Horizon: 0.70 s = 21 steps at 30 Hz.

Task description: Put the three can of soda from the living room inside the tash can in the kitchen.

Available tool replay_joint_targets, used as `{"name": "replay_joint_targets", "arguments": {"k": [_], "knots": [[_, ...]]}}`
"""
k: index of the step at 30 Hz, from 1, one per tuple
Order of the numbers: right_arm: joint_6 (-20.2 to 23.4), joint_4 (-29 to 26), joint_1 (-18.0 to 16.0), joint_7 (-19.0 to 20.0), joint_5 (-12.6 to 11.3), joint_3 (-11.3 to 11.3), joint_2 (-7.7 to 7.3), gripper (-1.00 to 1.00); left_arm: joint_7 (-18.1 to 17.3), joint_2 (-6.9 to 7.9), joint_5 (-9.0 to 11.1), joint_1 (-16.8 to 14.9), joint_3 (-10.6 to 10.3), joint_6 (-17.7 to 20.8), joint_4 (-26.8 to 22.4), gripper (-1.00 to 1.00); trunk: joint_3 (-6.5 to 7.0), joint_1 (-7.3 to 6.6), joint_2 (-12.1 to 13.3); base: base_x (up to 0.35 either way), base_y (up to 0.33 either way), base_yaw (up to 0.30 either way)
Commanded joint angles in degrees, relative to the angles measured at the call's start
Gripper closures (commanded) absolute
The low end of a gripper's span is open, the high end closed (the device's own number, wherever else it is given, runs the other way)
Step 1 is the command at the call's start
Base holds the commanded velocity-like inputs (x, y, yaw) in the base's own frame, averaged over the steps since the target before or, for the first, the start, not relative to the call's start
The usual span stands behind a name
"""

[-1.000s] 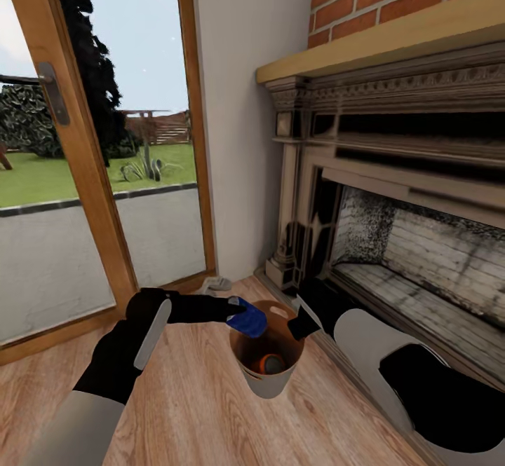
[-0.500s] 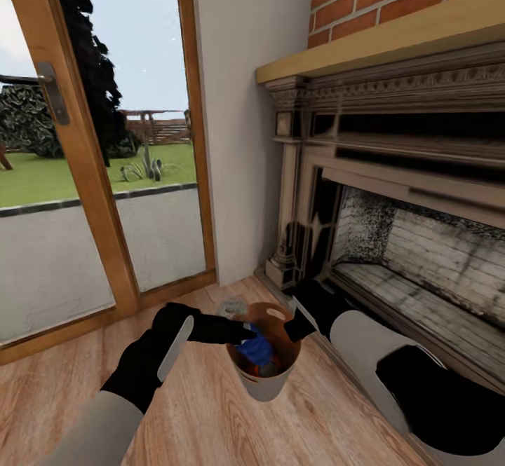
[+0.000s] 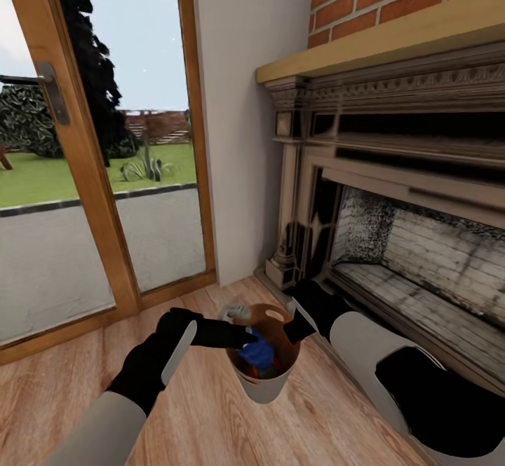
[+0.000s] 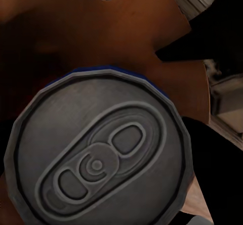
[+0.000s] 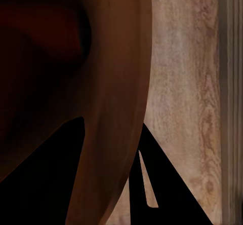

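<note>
The blue can [image 3: 259, 354] sits inside the mouth of the trash can [image 3: 263, 385], just right of the left gripper [image 3: 242, 338], whose fingertips reach over the near-left rim; whether they have let go cannot be told. In the left wrist view the can's pale top [image 4: 98, 151] faces the camera, so its long axis runs along the fingers. The right gripper [image 3: 298, 324] pinches the far-right rim. A second ago the can hung above the rim; now it lies lower, over the orange can [image 3: 245, 368].

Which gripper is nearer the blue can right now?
Left. The left gripper reaches over the bin mouth, at the blue can inside; the right gripper holds the bin's far rim.
</note>
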Motion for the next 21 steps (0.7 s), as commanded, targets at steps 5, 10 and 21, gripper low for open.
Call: {"name": "replay_joint_targets", "arguments": {"k": [5, 10, 21], "knots": [[0.0, 0.0, 0.1, 0.0, -0.8, -0.3, 0.06, 1.00, 0.0, -0.01, 0.1, 0.0, -0.6, -1.7, 2.3, 1.00, 0.01, -0.01, 0.0, 0.000, 0.000, 0.000], [0.1, 0.0, 0.1, 0.0, -0.8, -0.2, 0.31, 1.00, 0.9, -0.04, 0.1, 0.0, -1.9, -3.0, 4.0, 1.00, 0.01, -0.01, 0.0, 0.000, 0.000, 0.000], [0.1, 0.0, 0.1, 0.0, -0.8, 0.1, 0.52, 1.00, 1.9, -0.87, 0.1, 0.0, -2.5, -5.5, 6.9, 1.00, 0.01, -0.01, 0.0, 0.000, 0.000, 0.000]]}}
